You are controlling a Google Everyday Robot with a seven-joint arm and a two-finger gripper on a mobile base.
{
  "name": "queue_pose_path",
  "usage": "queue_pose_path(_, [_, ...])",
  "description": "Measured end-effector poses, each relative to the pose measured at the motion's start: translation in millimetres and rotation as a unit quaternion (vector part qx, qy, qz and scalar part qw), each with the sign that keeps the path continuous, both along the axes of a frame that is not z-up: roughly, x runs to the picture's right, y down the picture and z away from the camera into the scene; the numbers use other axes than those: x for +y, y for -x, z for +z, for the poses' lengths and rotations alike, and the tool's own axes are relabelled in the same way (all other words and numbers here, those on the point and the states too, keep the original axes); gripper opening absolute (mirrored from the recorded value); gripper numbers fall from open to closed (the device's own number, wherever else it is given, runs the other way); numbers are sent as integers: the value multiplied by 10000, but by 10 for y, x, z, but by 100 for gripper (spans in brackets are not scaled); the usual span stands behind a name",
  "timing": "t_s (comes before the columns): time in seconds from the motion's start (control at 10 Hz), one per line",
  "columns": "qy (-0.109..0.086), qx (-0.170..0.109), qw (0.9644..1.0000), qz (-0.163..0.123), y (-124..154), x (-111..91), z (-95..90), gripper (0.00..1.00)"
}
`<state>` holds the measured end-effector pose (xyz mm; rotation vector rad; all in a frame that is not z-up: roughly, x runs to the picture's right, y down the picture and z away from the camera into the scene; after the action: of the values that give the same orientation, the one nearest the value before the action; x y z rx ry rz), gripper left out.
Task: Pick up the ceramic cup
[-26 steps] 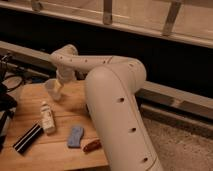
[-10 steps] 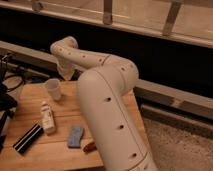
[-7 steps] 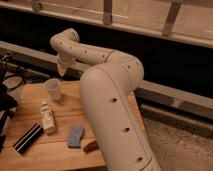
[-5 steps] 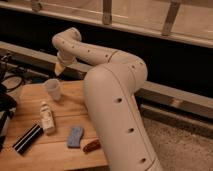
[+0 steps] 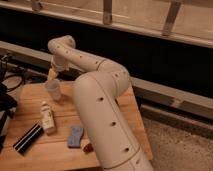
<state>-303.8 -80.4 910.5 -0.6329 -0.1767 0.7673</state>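
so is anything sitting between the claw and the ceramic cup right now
Nothing visible. The claw hangs just above the ceramic cup, with no object between them. The white bottle and the blue sponge lie farther forward on the wooden table, off that path.
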Motion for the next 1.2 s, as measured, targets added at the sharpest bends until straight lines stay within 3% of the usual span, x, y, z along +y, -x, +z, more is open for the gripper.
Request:
queue_pose_path(0.2, [-46, 76, 10000, 40, 16, 91, 109, 80])
queue_pose_path(0.5, [-17, 106, 9999, 7, 6, 91, 83, 78])
queue_pose_path(0.8, [-10, 128, 9999, -41, 50, 249, 209, 49])
queue_pose_path(1.2, [52, 164, 9998, -140, 68, 320, 189, 11])
